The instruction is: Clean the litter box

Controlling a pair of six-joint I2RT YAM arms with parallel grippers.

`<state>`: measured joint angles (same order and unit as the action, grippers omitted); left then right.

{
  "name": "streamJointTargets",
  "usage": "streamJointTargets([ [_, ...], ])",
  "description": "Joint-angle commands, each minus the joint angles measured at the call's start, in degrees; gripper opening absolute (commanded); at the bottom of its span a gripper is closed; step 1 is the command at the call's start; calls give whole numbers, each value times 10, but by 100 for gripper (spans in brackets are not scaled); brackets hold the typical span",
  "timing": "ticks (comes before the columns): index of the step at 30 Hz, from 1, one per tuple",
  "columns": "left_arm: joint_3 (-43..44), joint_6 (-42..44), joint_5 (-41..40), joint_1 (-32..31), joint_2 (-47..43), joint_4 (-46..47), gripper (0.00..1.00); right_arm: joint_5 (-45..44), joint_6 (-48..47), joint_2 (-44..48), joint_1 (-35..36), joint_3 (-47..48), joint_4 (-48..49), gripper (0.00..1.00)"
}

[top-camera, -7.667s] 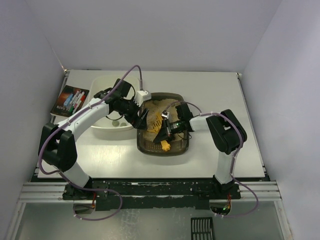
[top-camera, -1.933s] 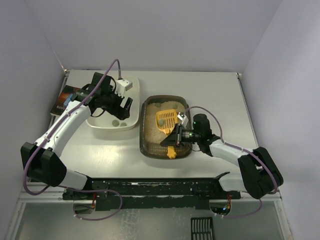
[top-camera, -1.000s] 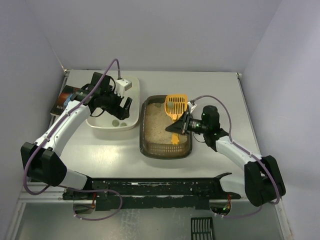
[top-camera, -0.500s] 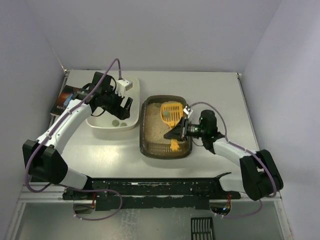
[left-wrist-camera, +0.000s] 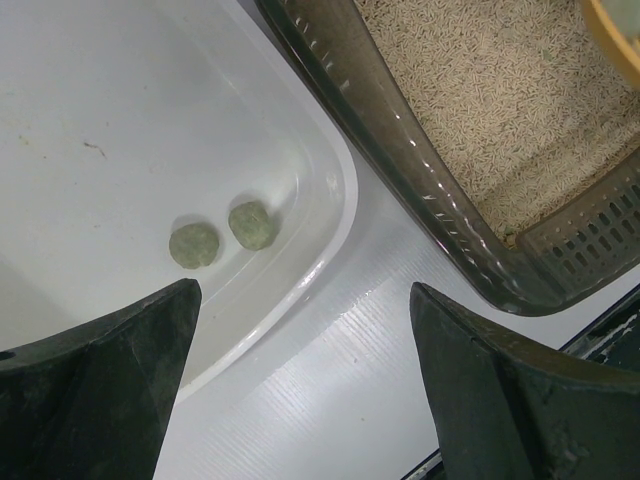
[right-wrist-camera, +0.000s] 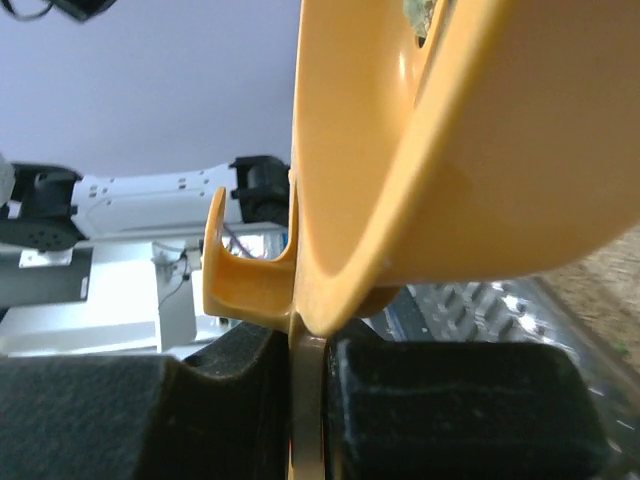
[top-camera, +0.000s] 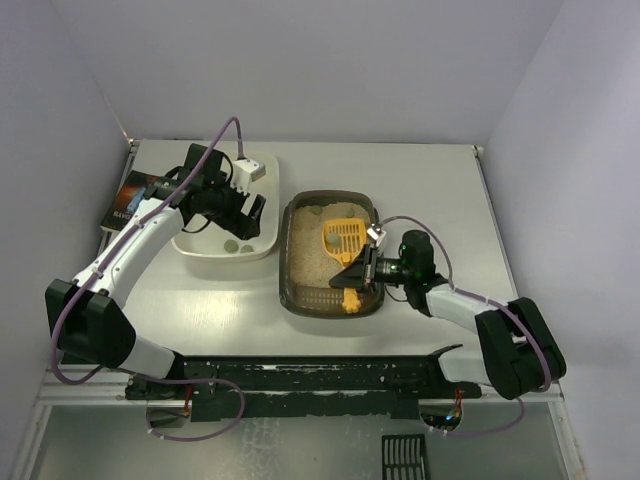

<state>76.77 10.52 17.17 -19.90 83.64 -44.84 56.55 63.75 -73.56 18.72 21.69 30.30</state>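
The litter box [top-camera: 290,282], a dark translucent tray of beige litter, sits mid-table; its rim also shows in the left wrist view [left-wrist-camera: 400,140]. My right gripper [top-camera: 358,272] is shut on the handle of a yellow litter scoop [top-camera: 342,240], held over the box's right side; the scoop fills the right wrist view [right-wrist-camera: 450,150] with a grey-green clump at its top edge. My left gripper [top-camera: 248,217] is open and empty over the cream-white tub [top-camera: 200,248], near its right edge. Two grey-green clumps [left-wrist-camera: 225,233] lie in the tub [left-wrist-camera: 120,120].
A dark book with markers [top-camera: 135,200] lies at the table's far left edge beside the tub. A strip of bare table [left-wrist-camera: 330,370] separates tub and litter box. Walls close in on the left, back and right.
My right gripper swung the scoop up toward the far end of the box, then brought it back and lower over the litter. The left arm stayed over the tub.
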Motion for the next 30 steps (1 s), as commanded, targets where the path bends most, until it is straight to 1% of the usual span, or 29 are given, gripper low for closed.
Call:
streamJointTargets([
  [1, 16, -1, 22, 6, -3, 2, 97, 14, 64, 4, 18, 5, 136, 0],
  [3, 15, -1, 23, 6, -2, 1, 97, 26, 121, -4, -20, -17, 223, 0],
  [5, 15, 0, 24, 6, -2, 1, 97, 39, 183, -35, -45, -41, 324, 0],
  [7, 15, 0, 23, 6, -4, 1, 98, 36, 232, -71, -40, -51, 419, 0],
  [9, 12, 0, 20, 6, -6, 2, 98, 29, 235, -90, -5, -47, 441, 0],
  [11, 8, 0, 17, 6, -10, 4, 98, 19, 178, -84, 43, -24, 373, 0],
  [12, 7, 0, 15, 6, -11, 5, 98, 17, 156, -76, 51, -14, 335, 0],
  [13, 7, 1, 14, 7, -12, 5, 98, 17, 151, -66, 47, -12, 321, 0],
  [16, 8, 1, 17, 8, -13, 2, 98, 44, 187, -72, -18, -33, 386, 0],
  [17, 9, 1, 17, 9, -13, 2, 98, 55, 197, -79, -31, -39, 402, 0],
  [18, 9, 0, 16, 9, -13, 2, 98, 58, 196, -80, -32, -39, 399, 0],
  [19, 9, 0, 15, 9, -12, 2, 97, 54, 177, -75, -22, -37, 372, 0],
  [20, 9, -1, 13, 9, -11, 2, 97, 46, 149, -65, -5, -30, 320, 0],
  [22, 8, -1, 10, 9, -8, 2, 97, 32, 54, -35, 26, 1, 179, 0],
  [23, 9, -1, 10, 9, -7, 2, 97, 29, 31, -23, 27, 9, 144, 0],
  [27, 15, -2, 7, 10, -2, 0, 97, 56, 85, -26, -29, -12, 224, 0],
  [28, 17, -2, 4, 10, -1, 0, 97, 54, 67, -27, -24, -3, 208, 0],
  [30, 19, -5, -4, 10, -2, 0, 97, 34, -19, -10, 3, 32, 85, 0],
])
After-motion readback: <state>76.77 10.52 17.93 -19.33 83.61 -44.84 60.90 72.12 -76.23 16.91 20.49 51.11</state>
